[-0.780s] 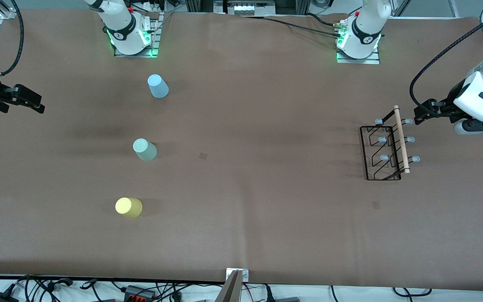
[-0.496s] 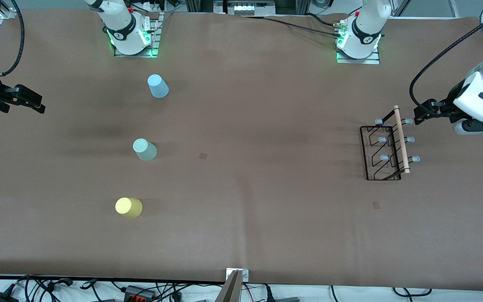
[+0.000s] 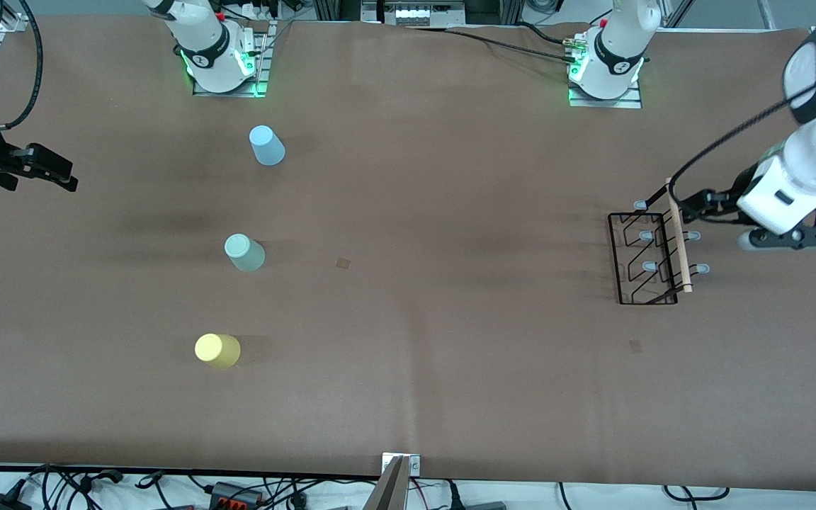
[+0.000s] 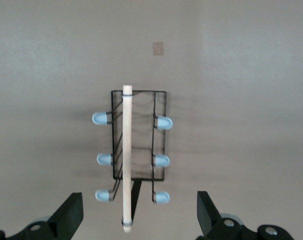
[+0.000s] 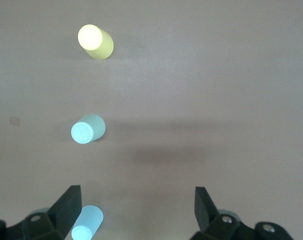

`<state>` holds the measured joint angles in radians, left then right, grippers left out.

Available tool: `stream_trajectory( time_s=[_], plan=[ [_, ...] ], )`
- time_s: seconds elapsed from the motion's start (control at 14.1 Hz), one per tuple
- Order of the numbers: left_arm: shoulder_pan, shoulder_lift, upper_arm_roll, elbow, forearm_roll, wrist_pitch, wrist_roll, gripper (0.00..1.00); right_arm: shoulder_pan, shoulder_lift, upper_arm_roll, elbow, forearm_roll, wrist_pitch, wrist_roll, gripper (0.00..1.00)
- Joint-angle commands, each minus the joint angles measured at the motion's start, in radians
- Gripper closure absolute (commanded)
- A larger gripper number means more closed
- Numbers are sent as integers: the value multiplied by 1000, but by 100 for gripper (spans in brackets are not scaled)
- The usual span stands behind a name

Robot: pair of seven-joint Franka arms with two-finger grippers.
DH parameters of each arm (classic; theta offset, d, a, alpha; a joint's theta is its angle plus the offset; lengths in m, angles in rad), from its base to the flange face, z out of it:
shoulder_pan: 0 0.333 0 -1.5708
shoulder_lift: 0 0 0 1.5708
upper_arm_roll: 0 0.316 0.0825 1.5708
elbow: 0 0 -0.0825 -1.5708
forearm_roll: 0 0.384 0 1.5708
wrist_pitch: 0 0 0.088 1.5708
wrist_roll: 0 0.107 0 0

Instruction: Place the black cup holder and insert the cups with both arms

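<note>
The rack stands at the frame's right; the left gripper, jaws spread and empty, hangs over its rod. Blue cup, green cup and yellow cup stand in a column at centre-left, well apart. The right gripper, released, waits at the upper-left edge.

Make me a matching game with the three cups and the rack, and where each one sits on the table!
Things:
1. yellow cup
2. pale green cup
3. light blue cup
4. black cup holder

Places:
A. cup closest to the robot bases
B. toward the left arm's end of the table
C. cup nearest the front camera
D. the middle cup of the row

Pairs: 1-C, 2-D, 3-A, 4-B
</note>
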<state>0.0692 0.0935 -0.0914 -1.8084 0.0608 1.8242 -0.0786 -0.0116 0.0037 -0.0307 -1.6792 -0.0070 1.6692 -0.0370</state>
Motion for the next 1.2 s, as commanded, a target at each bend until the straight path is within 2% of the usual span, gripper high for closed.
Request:
stream_trajectory(
  time_s=[0.0,0.21,0.35,0.43,0.64,0.85,1.13],
  plan=[
    [7,-12,-1,-139,56,152,48,0,-2,-15,3,-31,-5,11,9,0],
    [46,-27,-2,-293,59,357,108,0,5,36,8,-48,-1,6,11,0],
    [46,-53,-4,-386,59,440,109,0,18,91,11,-44,2,14,11,0],
    [47,-58,-4,-408,59,455,109,3,19,110,11,-42,2,20,11,0],
    [47,-57,-4,-433,59,458,109,17,65,174,12,-45,4,40,11,0],
    [49,-52,-4,-433,59,460,112,45,104,214,12,-48,4,86,12,0],
    [52,-47,-4,-459,59,492,112,46,163,284,14,-51,10,155,52,0]
  ],
)
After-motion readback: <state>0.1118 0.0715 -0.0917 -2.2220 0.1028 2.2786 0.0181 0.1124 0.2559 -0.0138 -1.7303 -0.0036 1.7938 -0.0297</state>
